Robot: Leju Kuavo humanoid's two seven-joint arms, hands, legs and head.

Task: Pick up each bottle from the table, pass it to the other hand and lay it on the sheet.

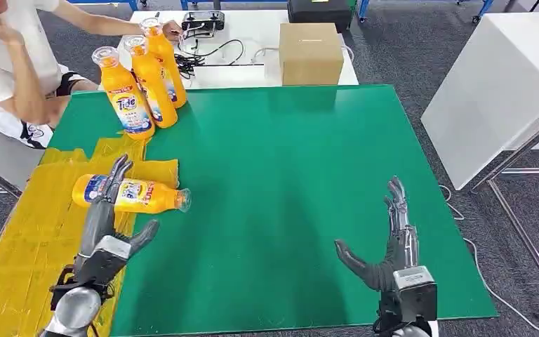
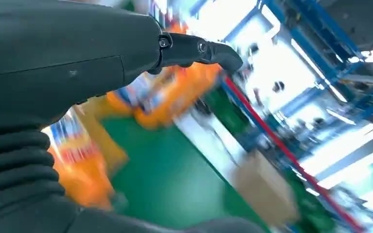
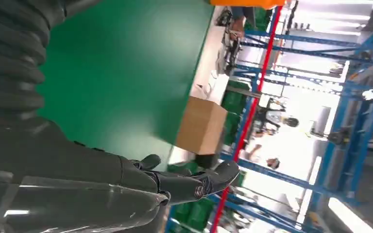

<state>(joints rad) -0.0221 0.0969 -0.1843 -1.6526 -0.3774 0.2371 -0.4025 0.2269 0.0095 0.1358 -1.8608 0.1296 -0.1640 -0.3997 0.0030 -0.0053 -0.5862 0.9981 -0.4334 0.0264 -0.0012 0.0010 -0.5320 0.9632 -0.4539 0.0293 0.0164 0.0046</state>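
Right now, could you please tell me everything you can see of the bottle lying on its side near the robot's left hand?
The lying bottle is orange-yellow plastic by its look, with a clear cap and a label in white, blue and red. It lies on its side, cap toward the table's middle, its base end on the yellow sheet and its cap end over the green table. The left hand reaches across its body from the near side with fingers spread, well above it and not touching it; no closed grip shows.

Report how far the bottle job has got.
Done: one bottle lies on its side, mostly on the yellow sheet. In hand: nothing; the left hand is open well above that bottle, the right hand spread open. Left: three upright bottles at the table's far corner.
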